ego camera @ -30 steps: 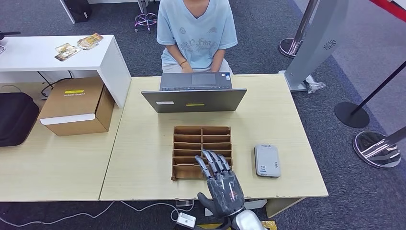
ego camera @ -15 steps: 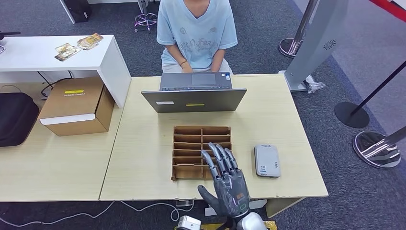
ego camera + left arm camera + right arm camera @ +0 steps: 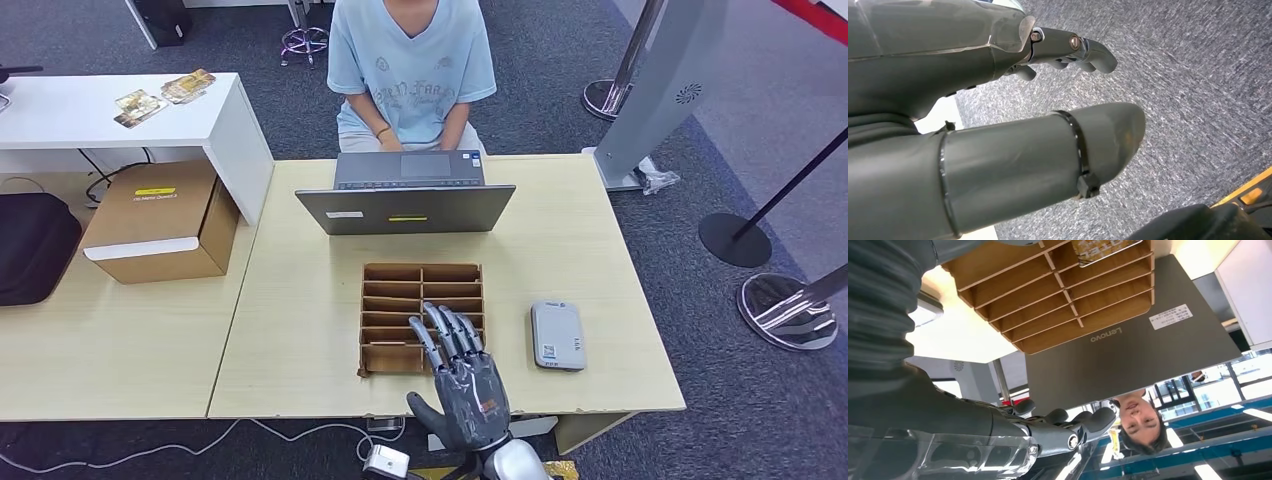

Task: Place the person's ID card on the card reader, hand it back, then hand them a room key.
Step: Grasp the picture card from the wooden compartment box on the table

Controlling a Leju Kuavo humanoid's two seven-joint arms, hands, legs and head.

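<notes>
"What's it after now, the key?"

"I'd say so. The right hand [image 3: 462,375] hovers over the near rows of the wooden card organizer [image 3: 400,290], fingers spread and straight, nothing in it. From its wrist you can see a printed key card [image 3: 1103,247] in one of the near compartments, close under the hand."

"And the other arm?"

"The left hand [image 3: 1023,150] hangs over the carpet, fingers loose and apart, holding nothing."

"How should it take the card?"

"Come down with the fingertips inside that one slot, pinch the card by its long edges, lift straight up so it doesn't catch on the dividers, then carry it over the laptop [image 3: 405,208] to the person [image 3: 410,60]."

"Which way does the card lie?"

"Its long axis seems to run along the slot, across the desk [image 3: 300,300]. It's cut off, so I can't tell which end is which."
</notes>
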